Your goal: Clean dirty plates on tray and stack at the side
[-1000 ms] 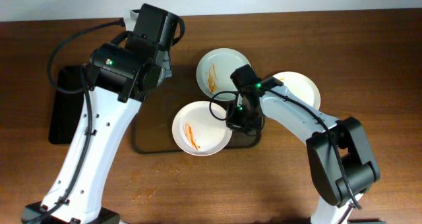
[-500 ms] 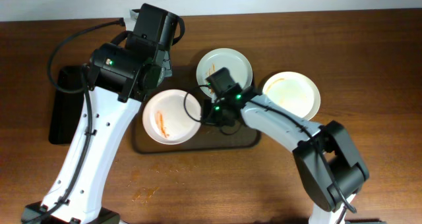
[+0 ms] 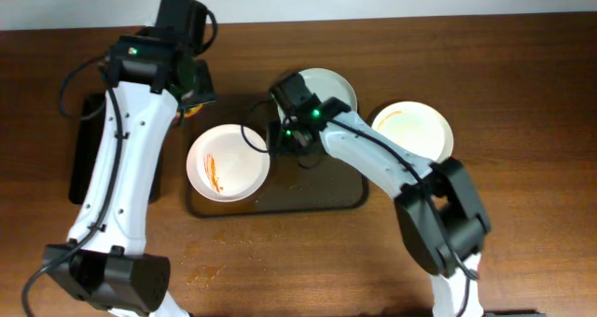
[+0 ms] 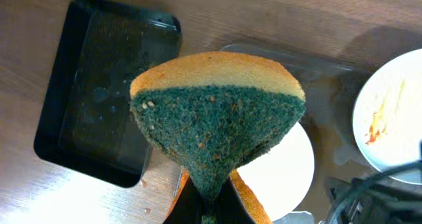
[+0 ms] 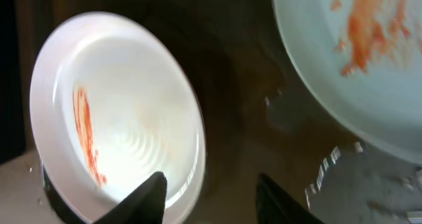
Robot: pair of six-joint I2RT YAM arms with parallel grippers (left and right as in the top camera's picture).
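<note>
The left pincer [image 4: 210,201] is clamping a green-and-yellow sponge [image 4: 217,112] and hanging over a corner of the dark tray [image 3: 317,194], with a black bin [image 4: 99,92] lying further off to its left. The right pincer [image 5: 217,197] is hovering low over the tray with fingers partly open. One fingertip [image 5: 155,188] is sitting at the rim of a red-streaked plate [image 5: 119,112], and a second smeared plate [image 5: 356,59] is resting ahead on the other side. A third plate [image 3: 415,130] is lying beyond, off the tray.

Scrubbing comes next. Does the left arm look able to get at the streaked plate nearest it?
Probably yes: the plate lies uncovered near the left tool and sponge; the right tool sits beside it.
</note>
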